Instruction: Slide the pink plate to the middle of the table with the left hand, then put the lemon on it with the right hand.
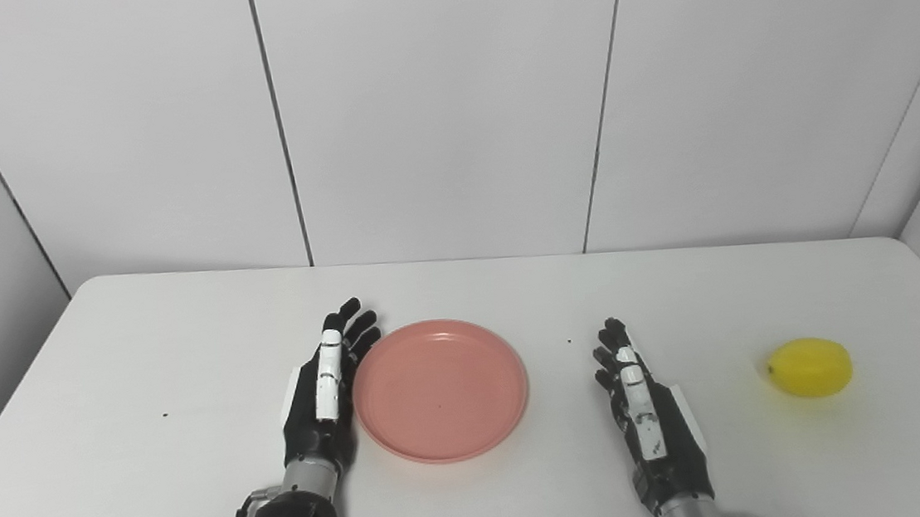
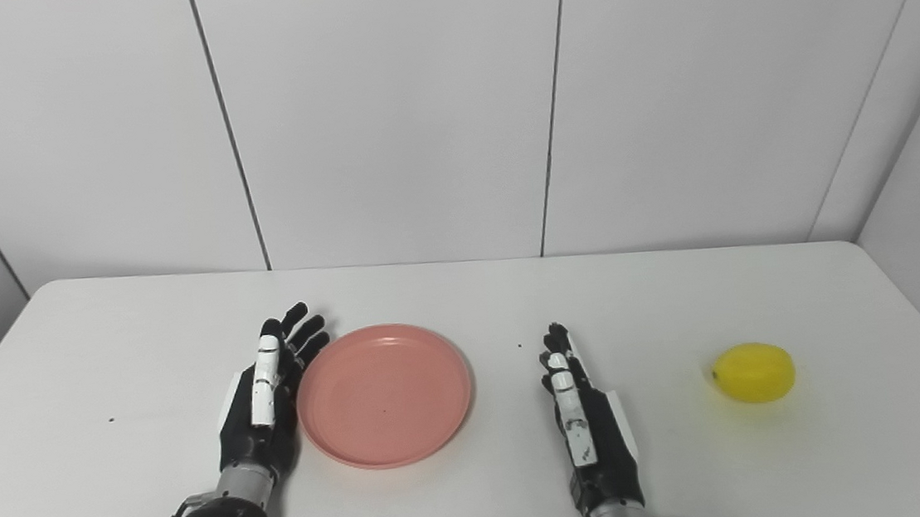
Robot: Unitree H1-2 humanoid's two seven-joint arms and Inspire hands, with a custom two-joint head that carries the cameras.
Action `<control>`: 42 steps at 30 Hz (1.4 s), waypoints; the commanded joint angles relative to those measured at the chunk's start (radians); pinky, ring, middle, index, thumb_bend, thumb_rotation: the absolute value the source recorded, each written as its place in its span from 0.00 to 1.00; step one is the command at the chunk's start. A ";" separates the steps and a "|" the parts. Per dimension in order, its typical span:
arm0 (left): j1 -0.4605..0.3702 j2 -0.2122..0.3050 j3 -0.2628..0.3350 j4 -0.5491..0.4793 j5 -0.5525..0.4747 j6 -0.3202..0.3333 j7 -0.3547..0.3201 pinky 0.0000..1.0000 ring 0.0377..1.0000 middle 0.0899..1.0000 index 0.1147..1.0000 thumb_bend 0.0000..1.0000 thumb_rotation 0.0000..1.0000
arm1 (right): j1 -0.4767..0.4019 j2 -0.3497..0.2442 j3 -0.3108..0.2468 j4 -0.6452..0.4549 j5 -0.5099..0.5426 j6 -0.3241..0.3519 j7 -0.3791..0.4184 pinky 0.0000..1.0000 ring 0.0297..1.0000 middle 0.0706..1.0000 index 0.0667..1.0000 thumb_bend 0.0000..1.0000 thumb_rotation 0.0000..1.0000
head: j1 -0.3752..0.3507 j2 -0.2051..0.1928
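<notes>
The pink plate [image 1: 441, 388] lies flat on the white table [image 1: 144, 361], near its middle and toward the front. My left hand [image 1: 326, 391] is open, fingers straight, standing on edge against the plate's left rim. My right hand [image 1: 644, 409] is open and empty, fingers straight, on the table to the right of the plate and apart from it. The yellow lemon [image 1: 809, 367] lies on the table at the right, well to the right of my right hand. It also shows in the right eye view [image 2: 753, 372].
White wall panels stand behind the table's far edge. The table's right edge runs close to the lemon. A few small dark specks [image 1: 165, 415] mark the tabletop.
</notes>
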State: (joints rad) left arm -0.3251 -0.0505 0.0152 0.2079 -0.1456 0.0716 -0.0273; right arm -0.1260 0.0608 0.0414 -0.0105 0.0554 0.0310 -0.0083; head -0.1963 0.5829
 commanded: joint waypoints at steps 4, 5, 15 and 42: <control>0.009 -0.012 -0.025 -0.013 0.022 0.010 -0.006 0.91 0.89 0.87 0.87 0.59 1.00 | -0.031 0.008 0.010 -0.012 -0.005 -0.070 0.011 0.99 0.98 0.98 0.98 0.67 1.00 | -0.018 0.000; 0.011 -0.013 -0.029 -0.016 0.025 0.013 -0.006 0.92 0.89 0.88 0.87 0.59 1.00 | -0.032 0.008 0.010 -0.011 -0.008 -0.070 0.009 0.99 0.97 0.97 0.98 0.67 1.00 | -0.018 0.000; 0.023 -0.013 -0.062 -0.020 0.033 0.029 -0.018 0.94 0.91 0.89 0.89 0.61 1.00 | -0.036 0.015 0.018 0.003 -0.024 -0.083 -0.001 1.00 0.97 0.97 0.98 0.65 1.00 | -0.028 -0.001; 0.033 -0.017 -0.099 0.025 0.018 -0.010 -0.089 0.90 0.89 0.89 0.89 0.62 1.00 | -0.056 0.014 0.005 -0.004 -0.047 -0.090 -0.014 0.98 0.97 0.98 0.98 0.66 1.00 | -0.078 0.004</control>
State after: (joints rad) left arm -0.3023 -0.0544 -0.0781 0.2180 -0.1259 0.0439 -0.1049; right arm -0.1508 0.0699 0.0521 0.0194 0.0097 -0.0042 -0.0183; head -0.2745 0.5860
